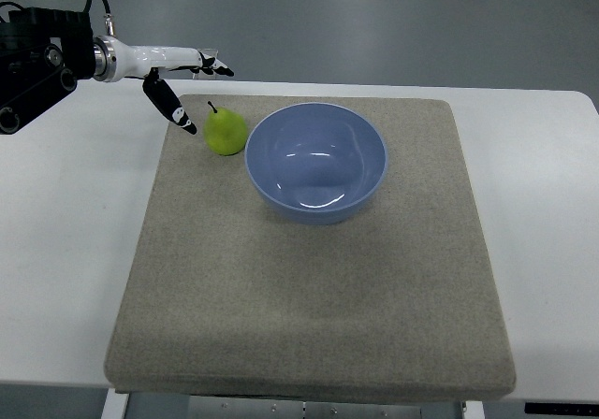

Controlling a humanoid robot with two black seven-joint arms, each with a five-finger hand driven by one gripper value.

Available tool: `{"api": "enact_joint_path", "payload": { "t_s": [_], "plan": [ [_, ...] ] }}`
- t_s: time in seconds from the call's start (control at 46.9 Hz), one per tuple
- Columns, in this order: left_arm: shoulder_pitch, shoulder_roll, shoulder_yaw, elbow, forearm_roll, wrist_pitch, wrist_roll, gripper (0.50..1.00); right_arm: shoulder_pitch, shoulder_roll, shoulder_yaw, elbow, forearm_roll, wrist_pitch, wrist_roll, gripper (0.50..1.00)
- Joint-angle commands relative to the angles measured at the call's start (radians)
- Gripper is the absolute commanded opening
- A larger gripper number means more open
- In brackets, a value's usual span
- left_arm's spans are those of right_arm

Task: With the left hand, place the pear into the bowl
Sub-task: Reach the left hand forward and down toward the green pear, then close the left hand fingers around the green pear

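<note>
My left hand [187,80] fingers spread, empty, above mat's [309,279] far-left corner, pear [226,133] just right of my thumb tip, on mat, touching blue bowl's [316,163] left rim

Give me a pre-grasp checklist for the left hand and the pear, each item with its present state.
1. Left hand open, holding nothing: ok.
2. Pear free on the mat, untouched: ok.
3. Thumb and fingers on both sides of the pear: not ok, the hand is up and to its left.
4. Bowl upright and empty: ok.
5. Gap between pear and bowl rim for fingers: cannot tell, they look almost touching.
6. Right arm out of the way: ok, not in view.
</note>
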Motion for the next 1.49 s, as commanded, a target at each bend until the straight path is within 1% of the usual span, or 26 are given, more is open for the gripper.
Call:
{"api": "enact_joint_path", "payload": {
  "t_s": [0.0, 0.085, 0.128, 0.192, 0.512, 0.704, 0.747, 0.768, 0.811, 0.854, 0.918, 0.982, 1.046, 1.067, 1.152, 1.174, 1.473],
  "plan": [
    [0.014, -0.006, 0.016, -0.001, 0.038, 0.008, 0.000, 0.994, 0.000, 0.000, 0.000, 0.000, 0.000, 0.000, 0.000, 0.926],
    [0.040, -0.015, 0.019, -0.001, 0.070, 0.073, 0.000, 0.994, 0.000, 0.000, 0.000, 0.000, 0.000, 0.000, 0.000, 0.926],
    [0.049, -0.038, 0.022, 0.003, 0.079, 0.110, 0.002, 0.994, 0.000, 0.000, 0.000, 0.000, 0.000, 0.000, 0.000, 0.926],
    [0.065, -0.063, 0.030, 0.009, 0.086, 0.145, 0.002, 0.994, 0.000, 0.000, 0.000, 0.000, 0.000, 0.000, 0.000, 0.926],
    [0.074, -0.089, 0.053, 0.032, 0.084, 0.160, 0.002, 0.994, 0.000, 0.000, 0.000, 0.000, 0.000, 0.000, 0.000, 0.926],
    [0.080, -0.100, 0.053, 0.037, 0.084, 0.162, 0.002, 0.979, 0.000, 0.000, 0.000, 0.000, 0.000, 0.000, 0.000, 0.926],
    [0.080, -0.100, 0.053, 0.037, 0.084, 0.162, 0.002, 0.969, 0.000, 0.000, 0.000, 0.000, 0.000, 0.000, 0.000, 0.926],
    [0.080, -0.100, 0.053, 0.037, 0.084, 0.162, 0.002, 0.960, 0.000, 0.000, 0.000, 0.000, 0.000, 0.000, 0.000, 0.926],
    [0.080, -0.100, 0.053, 0.037, 0.084, 0.163, 0.002, 0.926, 0.000, 0.000, 0.000, 0.000, 0.000, 0.000, 0.000, 0.926],
    [0.080, -0.100, 0.053, 0.038, 0.084, 0.163, 0.002, 0.881, 0.000, 0.000, 0.000, 0.000, 0.000, 0.000, 0.000, 0.926],
    [0.080, -0.100, 0.053, 0.038, 0.084, 0.176, 0.002, 0.829, 0.000, 0.000, 0.000, 0.000, 0.000, 0.000, 0.000, 0.926],
    [0.082, -0.101, 0.056, 0.038, 0.084, 0.206, 0.002, 0.739, 0.000, 0.000, 0.000, 0.000, 0.000, 0.000, 0.000, 0.926],
    [0.083, -0.101, 0.070, 0.037, 0.084, 0.229, 0.002, 0.624, 0.000, 0.000, 0.000, 0.000, 0.000, 0.000, 0.000, 0.926],
    [0.082, -0.101, 0.074, 0.037, 0.084, 0.232, 0.002, 0.594, 0.000, 0.000, 0.000, 0.000, 0.000, 0.000, 0.000, 0.926],
    [0.082, -0.100, 0.085, 0.037, 0.084, 0.239, 0.002, 0.508, 0.000, 0.000, 0.000, 0.000, 0.000, 0.000, 0.000, 0.926],
    [0.082, -0.098, 0.085, 0.037, 0.084, 0.239, 0.002, 0.500, 0.000, 0.000, 0.000, 0.000, 0.000, 0.000, 0.000, 0.926],
    [0.039, -0.081, 0.067, 0.031, 0.067, 0.237, 0.002, 0.500, 0.000, 0.000, 0.000, 0.000, 0.000, 0.000, 0.000, 0.926]
  ]
}}
